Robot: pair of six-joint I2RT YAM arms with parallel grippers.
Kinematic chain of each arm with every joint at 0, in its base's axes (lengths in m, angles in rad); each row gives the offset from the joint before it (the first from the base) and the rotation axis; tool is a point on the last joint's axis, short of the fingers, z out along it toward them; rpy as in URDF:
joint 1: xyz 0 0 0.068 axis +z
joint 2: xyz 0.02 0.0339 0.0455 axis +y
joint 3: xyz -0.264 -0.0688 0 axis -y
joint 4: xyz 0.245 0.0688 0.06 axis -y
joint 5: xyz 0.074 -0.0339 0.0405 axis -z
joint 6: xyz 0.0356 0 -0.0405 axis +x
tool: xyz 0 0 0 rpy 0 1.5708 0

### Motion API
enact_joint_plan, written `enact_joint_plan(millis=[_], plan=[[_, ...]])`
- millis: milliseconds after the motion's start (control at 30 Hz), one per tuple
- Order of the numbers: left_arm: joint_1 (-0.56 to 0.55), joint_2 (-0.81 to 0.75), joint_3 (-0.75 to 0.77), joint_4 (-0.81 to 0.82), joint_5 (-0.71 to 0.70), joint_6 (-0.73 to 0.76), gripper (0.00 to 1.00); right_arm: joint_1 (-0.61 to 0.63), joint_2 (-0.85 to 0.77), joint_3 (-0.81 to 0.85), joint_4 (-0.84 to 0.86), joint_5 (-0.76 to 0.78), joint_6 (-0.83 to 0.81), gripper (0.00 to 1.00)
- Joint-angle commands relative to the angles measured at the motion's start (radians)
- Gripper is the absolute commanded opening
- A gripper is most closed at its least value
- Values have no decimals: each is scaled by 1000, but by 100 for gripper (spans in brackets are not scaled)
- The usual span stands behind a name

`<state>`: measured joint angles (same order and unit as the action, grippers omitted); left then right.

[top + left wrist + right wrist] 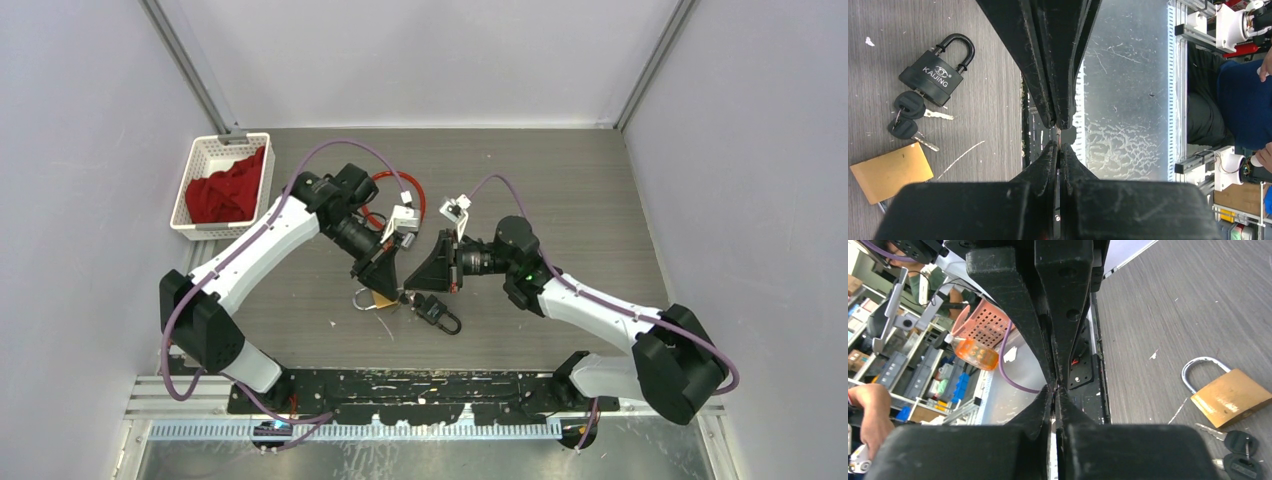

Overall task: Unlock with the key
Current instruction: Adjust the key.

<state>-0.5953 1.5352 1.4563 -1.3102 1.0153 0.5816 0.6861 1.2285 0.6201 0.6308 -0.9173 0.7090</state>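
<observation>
Looking across the grey table (600, 200): both arms reach in to mid-table, their heads almost meeting above the locks. A white basket (232, 139) sits far left with a red cloth (225, 192) heaped in it, well apart from the work.

Left gripper (383, 283): fingers pressed together on a thin key. Right gripper (413, 286): its wrist view also shows the tips meeting, with the same key in the pinch. Both hang over the table, holding the key between them.

Two padlocks lie flat just near of the grippers. The brass padlock (378, 298) is on the left, under the left gripper. The black padlock (440, 316) is on the right, its shackle pointing near-right.

Other keys: two, with black heads, flat on the table in the gap between the padlocks. The heads are close against the black padlock's base and the silver blades are bare. Neither key appears to be in a keyway. The blades lie roughly parallel and point away from the black body, toward the brass one.

Judgement: pickup already done. The other keys lie just below and between the two tips, with the right tip looking marginally nearer.
</observation>
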Motion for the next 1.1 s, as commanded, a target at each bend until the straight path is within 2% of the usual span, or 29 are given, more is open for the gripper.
enact_joint_plan(millis=[0,67,100,200,233,300,367,400,500,633,933,1067], plan=[[3,-1,42,-27,16,13,0,2,-16,41,50,14,-15,2],[3,2,44,-26,3,11,0,1,-28,36,39,32,-20,1],[3,3,43,-14,-18,-7,15,-1,-30,35,27,38,-23,1],[4,-4,26,72,-132,-102,76,-19,-38,32,-33,53,-24,1],[3,-5,19,88,-173,-110,84,-28,-42,27,-47,51,-20,1],[3,-6,0,112,-250,-107,87,-44,-56,8,-73,54,-10,1],[3,-3,-29,136,-331,-94,96,-62,-74,-8,-114,57,-7,1],[4,-2,-47,146,-369,-84,97,-71,-84,-16,-136,60,-6,1],[3,-3,-105,176,-443,-44,97,-96,-108,-44,-188,70,11,1],[1,5,-224,289,-541,-12,99,-147,-150,-52,-344,104,1,1],[-78,44,-431,640,-826,9,100,-300,-372,-69,-672,224,-64,1],[-101,7,-506,691,-885,69,100,-313,-421,-62,-748,276,-101,1]])
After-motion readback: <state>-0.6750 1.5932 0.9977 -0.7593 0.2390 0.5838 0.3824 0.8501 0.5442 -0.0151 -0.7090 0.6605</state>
